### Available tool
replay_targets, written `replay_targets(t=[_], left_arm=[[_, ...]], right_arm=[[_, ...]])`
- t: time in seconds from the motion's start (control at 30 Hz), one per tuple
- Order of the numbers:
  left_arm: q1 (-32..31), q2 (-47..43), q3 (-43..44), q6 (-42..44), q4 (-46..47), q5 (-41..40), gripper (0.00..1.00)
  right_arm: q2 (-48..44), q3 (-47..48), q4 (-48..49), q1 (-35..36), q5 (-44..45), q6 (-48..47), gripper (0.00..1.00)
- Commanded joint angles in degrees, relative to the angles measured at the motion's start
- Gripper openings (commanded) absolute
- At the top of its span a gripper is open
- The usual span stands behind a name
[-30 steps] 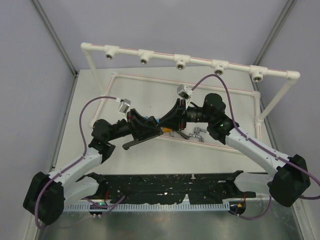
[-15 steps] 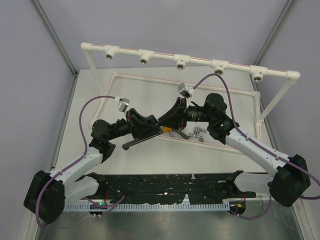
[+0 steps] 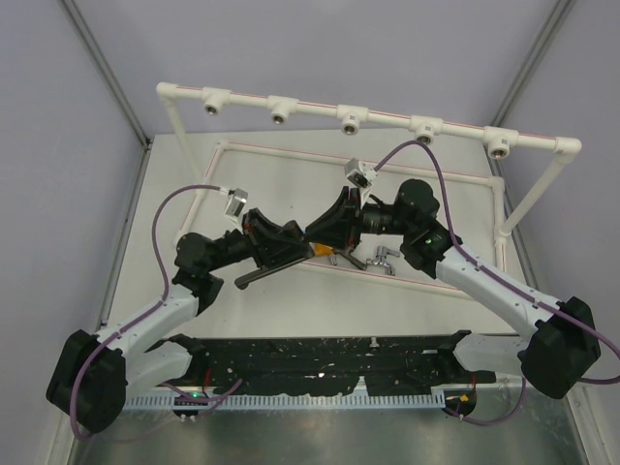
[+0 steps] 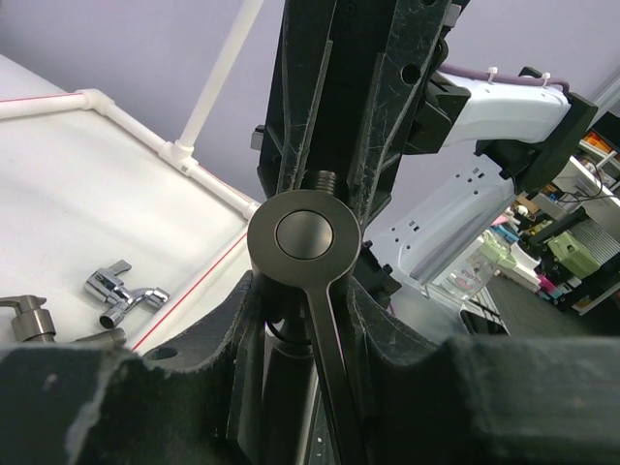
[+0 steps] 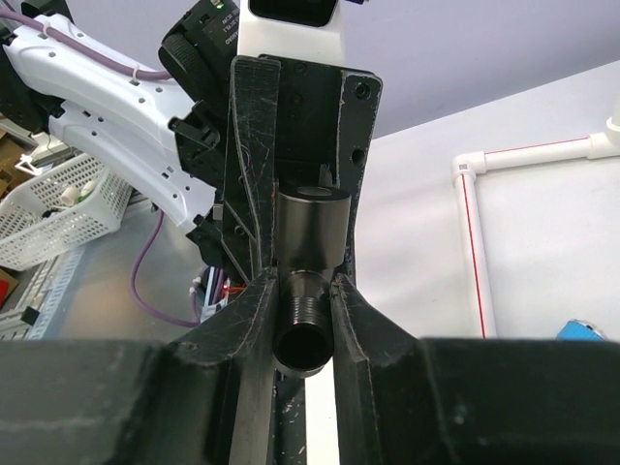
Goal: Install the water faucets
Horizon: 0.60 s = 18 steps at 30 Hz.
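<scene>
- Table middle: two black pincers meet on one large dark-grey metal faucet with long straight arm (image 3: 263, 275).
- Left gripper (image 3: 304, 250): fingers nearly closed against faucet's cylindrical body; arm juts toward near-left corner.
- Right gripper (image 3: 314, 235): clamped narrow on same faucet's threaded stub.
- One small orange tap (image 3: 317, 251), mostly hidden under pincers.
- Just right, lying on white table (image 3: 271, 179): one small dark metal tap (image 4: 21, 318), one small shiny chrome tap (image 3: 383, 257).
- One small blue plastic tap (image 5: 581, 330): only a corner shows.
- Far edge: one white pipe frame (image 3: 315, 113), five brass-lined sockets along top rail.
</scene>
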Motion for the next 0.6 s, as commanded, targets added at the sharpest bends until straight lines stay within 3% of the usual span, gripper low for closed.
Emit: replay_targets(t=[0.0,0.1,0.23,0.37,0.47,0.57], left_arm=[[-1.59,-0.14,0.77,-0.7,5.64,0.48,0.0],[-0.54,-1.27,0.33,-0.52,3.19,0.12,0.0],[5.24,-4.78,-0.37,-0.08,-6.46,0.03,0.0],[14.55,-10.31,-1.78,1.41,-21.74,-1.11,0.0],[21.15,-14.27,-2.57,2.46,-32.04,-0.94,0.0],[22.31,-15.34,-0.21,6.5,-44.24,-2.33,0.0]], right_arm=[[1.43,2.88,1.98,3.35,-0.1,-1.59,0.05],[0.47,3.84,-3.79,3.35,2.44,-5.52,0.11],[-1.11,5.6,-13.38,2.56,7.97,-12.22,0.56],[-2.26,6.83,-22.26,0.89,15.09,-18.45,0.77],[-0.95,7.54,-32.09,0.8,22.63,-25.39,0.78],[0.73,5.88,-34.93,0.8,28.97,-27.6,0.79]])
